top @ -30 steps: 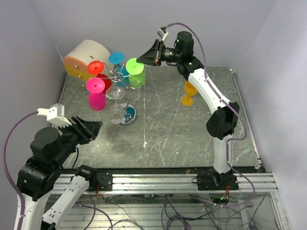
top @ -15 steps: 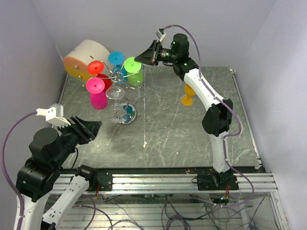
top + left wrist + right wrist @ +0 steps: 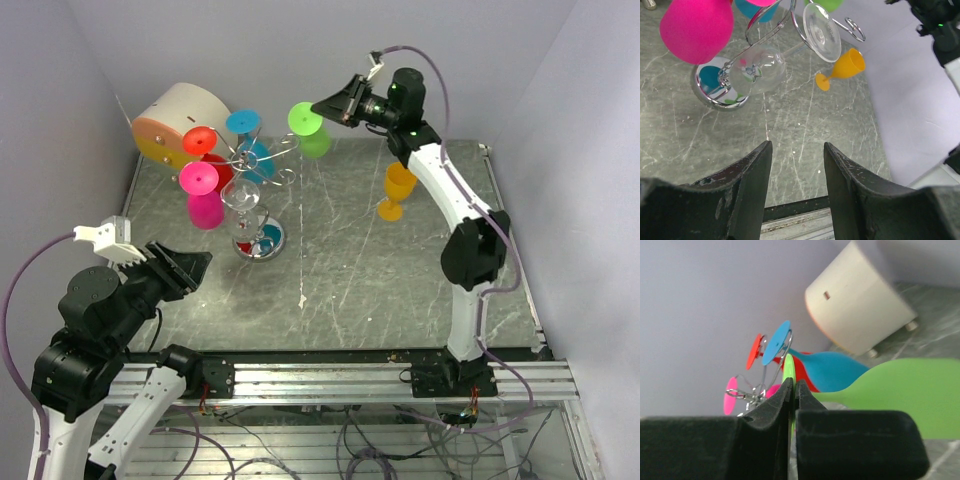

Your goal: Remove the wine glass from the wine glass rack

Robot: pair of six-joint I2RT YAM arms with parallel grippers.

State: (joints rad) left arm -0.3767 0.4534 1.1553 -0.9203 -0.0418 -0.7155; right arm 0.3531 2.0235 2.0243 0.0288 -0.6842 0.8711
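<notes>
Wine glass in right hand

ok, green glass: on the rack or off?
Off. The green wine glass is pinched by its foot in the right gripper, clear of the wine glass rack in the top view.

Marbled table bears rack, drum, orange goblet.

Lime-green wine glass, silver wine glass rack, orange goblet, grey white-veined table, beige orange-faced drum
</notes>
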